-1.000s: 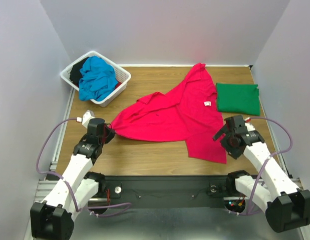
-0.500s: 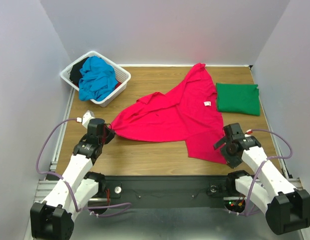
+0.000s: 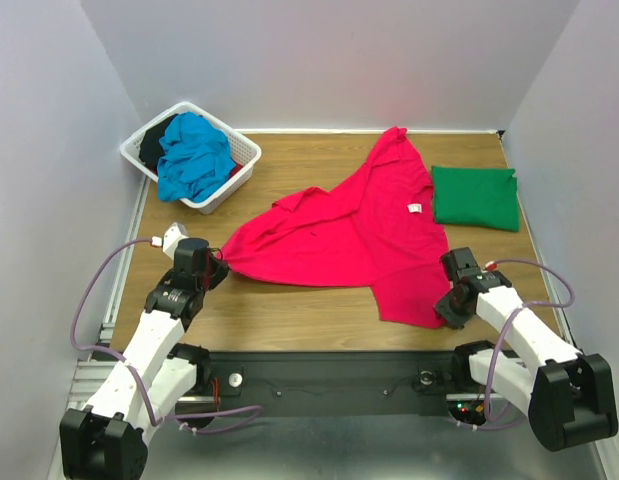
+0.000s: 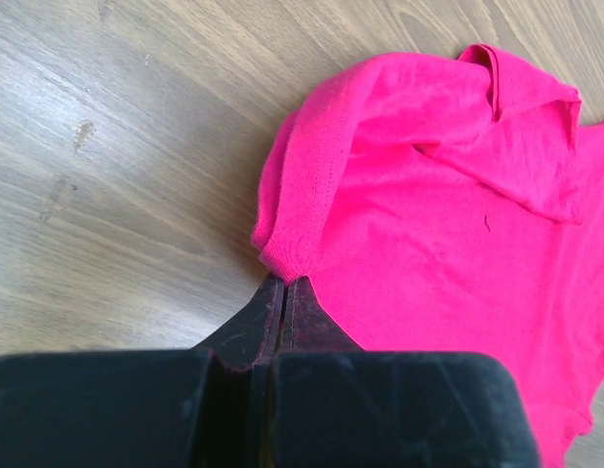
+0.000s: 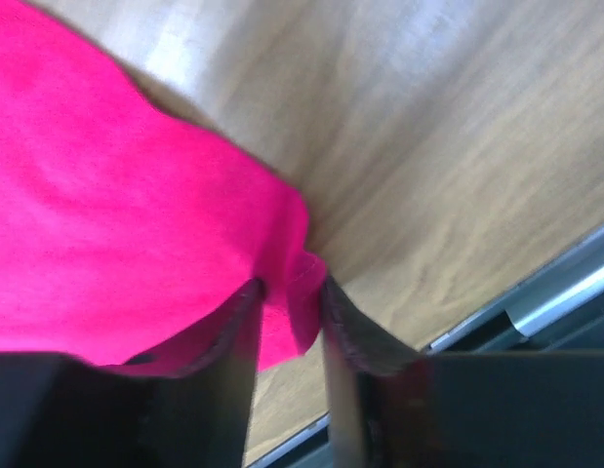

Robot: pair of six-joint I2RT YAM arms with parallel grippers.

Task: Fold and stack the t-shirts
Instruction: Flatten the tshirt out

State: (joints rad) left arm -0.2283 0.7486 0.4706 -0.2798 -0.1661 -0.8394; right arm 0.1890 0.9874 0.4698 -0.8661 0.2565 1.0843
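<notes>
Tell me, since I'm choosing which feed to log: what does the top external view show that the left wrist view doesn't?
Only top external: the folded green t-shirt, the white laundry basket holding a turquoise-blue t-shirt, and the right end effector. Only left wrist: hem stitching at the corner pinched by the left end effector. Both: the crimson-pink t-shirt on the wooden table.

Wooden bench with a light, streaked grain, enclosed on three sides by plain pale walls: back wall, left wall and right wall, which meet the bench at its far, left and right edges. A black rail runs along the near edge; a metal strip borders the left edge. Lighting is even and diffuse, with soft glare on the wood in the left wrist view.
</notes>
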